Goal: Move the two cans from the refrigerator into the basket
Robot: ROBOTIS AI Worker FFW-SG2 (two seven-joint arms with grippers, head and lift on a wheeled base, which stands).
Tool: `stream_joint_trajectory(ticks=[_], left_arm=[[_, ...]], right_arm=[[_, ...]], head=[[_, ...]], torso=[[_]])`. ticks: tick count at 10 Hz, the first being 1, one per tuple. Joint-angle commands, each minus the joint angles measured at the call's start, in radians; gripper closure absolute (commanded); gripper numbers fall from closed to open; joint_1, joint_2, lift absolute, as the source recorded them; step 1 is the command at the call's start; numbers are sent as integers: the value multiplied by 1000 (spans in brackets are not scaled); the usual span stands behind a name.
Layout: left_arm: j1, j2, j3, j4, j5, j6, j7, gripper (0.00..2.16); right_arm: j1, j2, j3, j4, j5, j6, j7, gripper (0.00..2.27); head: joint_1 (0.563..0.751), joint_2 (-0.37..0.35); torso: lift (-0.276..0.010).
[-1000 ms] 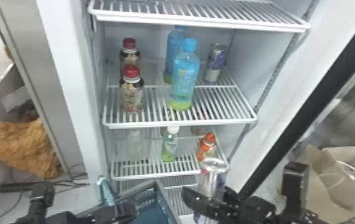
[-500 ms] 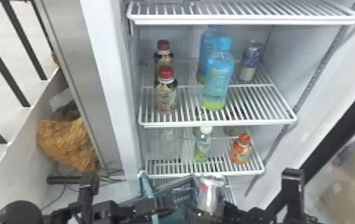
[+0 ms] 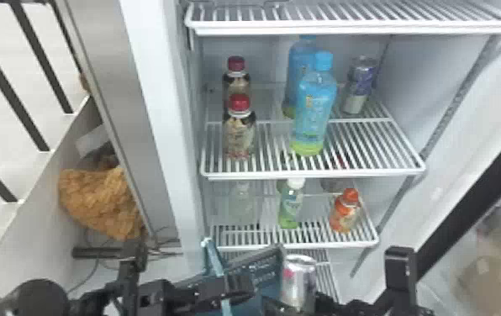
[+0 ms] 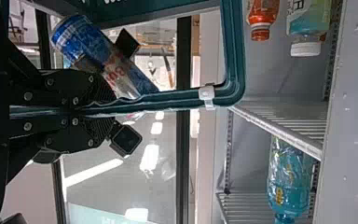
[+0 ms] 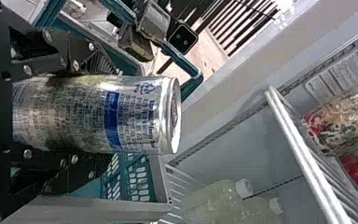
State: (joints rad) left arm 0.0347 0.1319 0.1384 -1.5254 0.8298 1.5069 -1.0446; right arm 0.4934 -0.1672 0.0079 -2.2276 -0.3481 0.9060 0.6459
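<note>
Can (image 3: 299, 279) gripped in right pincer (image 3: 300, 306), top end jutting past fingertips; left pincer (image 3: 225, 290) clamped on basket rim (image 3: 213, 258).

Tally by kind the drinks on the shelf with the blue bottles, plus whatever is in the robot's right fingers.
Red-capped bottles: 2
Blue bottles: 2
Cans: 2 (one on the shelf, one in the right fingers)
Total: 6

I see an open fridge (image 3: 153, 84) with drink bottles (image 3: 315, 109) on wire shelves (image 3: 367, 172), but can't tell what room this is.
</note>
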Motion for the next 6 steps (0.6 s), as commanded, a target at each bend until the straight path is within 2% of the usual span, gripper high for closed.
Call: stream_joint_trajectory(ticks=[1, 2, 3, 5, 6], left_arm=[[0, 0, -1, 0, 0, 0, 0, 1191], [0, 0, -3, 0, 0, 0, 0, 1191], [0, 0, -1, 0, 0, 0, 0, 1191], [0, 0, 1, 0, 0, 0, 0, 1191], [5, 0, 3, 0, 0, 0, 0, 1191]], right_arm=[[-3, 0, 0, 13, -11, -10, 0, 351], [-3, 0, 0, 30, -23, -22, 0, 157], [-3, 0, 0, 30, -23, -27, 0, 87], [5, 1, -14, 27, -29, -74, 0, 111], [19, 14, -56, 0, -7, -111, 0, 111]], head=[[695, -34], [695, -33], [695, -32], [695, -31], [695, -32]], torso=[[-25], [-25], [-25], [-25], [-25]])
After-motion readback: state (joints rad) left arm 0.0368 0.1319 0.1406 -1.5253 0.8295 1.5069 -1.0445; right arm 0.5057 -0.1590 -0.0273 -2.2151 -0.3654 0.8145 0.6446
